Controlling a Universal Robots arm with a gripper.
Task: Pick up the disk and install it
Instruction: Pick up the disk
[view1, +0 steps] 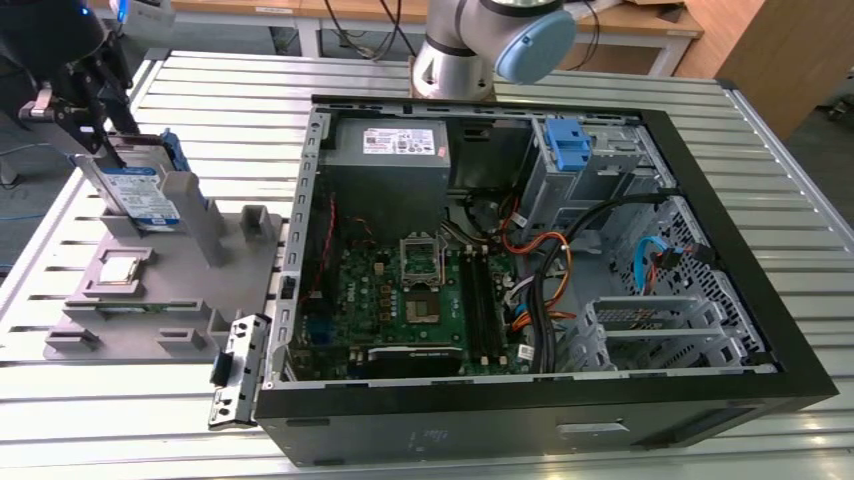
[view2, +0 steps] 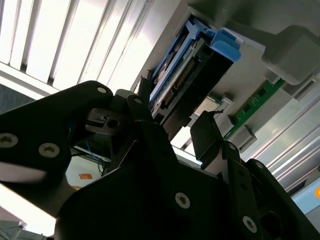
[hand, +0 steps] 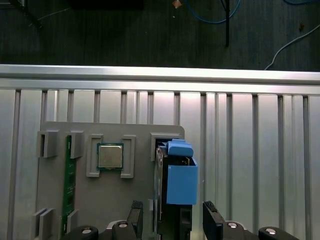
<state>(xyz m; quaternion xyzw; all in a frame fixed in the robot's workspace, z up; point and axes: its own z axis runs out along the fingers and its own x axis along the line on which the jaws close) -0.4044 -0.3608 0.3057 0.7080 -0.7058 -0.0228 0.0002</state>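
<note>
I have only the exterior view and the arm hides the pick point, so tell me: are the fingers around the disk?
Observer: Yes. In the first wrist view the gripper straddles the disk, one finger on each flat side.
Operator: Clamped?
Observer: No. A thin gap shows between each of the fingers and the disk.
Operator: Which edge faces the wrist?
Observer: The connector edge. The second wrist view shows the connector pins facing the camera.
</note>
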